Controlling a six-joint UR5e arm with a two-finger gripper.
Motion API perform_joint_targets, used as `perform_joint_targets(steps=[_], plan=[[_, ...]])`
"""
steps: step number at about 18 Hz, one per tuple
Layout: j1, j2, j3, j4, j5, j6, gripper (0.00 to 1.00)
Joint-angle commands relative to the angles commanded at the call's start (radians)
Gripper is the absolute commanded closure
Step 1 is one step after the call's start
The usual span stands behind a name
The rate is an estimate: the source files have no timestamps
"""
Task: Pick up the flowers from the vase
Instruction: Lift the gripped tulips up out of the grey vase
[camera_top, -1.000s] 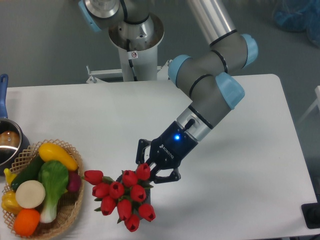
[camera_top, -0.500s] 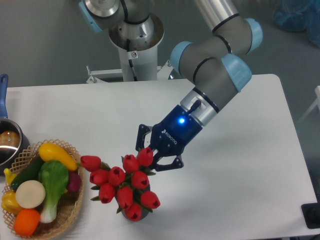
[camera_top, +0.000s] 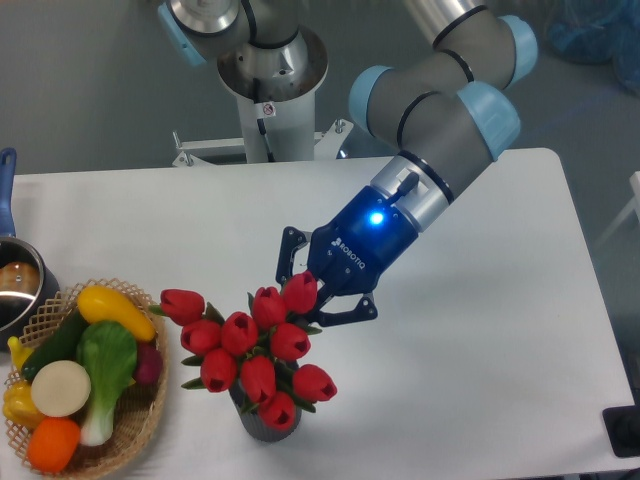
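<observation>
The flowers (camera_top: 250, 345), a bunch of red tulip buds with green leaves, are held up over the vase (camera_top: 266, 422), a small dark grey ribbed cylinder near the table's front edge. The lower buds still overlap the vase's mouth, and the stems are hidden. My gripper (camera_top: 310, 295) is shut on the flowers at the bunch's upper right, with one red bud between its black fingers. A blue light glows on the gripper body.
A woven wicker basket (camera_top: 140, 415) of toy vegetables stands at the front left, close to the flowers. A steel pot with a blue handle (camera_top: 12, 275) is at the left edge. The robot's base (camera_top: 270, 80) stands behind the white table (camera_top: 480, 360).
The gripper has risen with the flowers in it. The bunch has lifted and the vase, hidden under the buds before, now shows below it.
</observation>
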Motion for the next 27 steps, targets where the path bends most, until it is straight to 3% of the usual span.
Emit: perform_joint_targets(steps=[27], plan=[[0.098, 0.003, 0.043, 0.000, -0.153, -0.040, 0.99]])
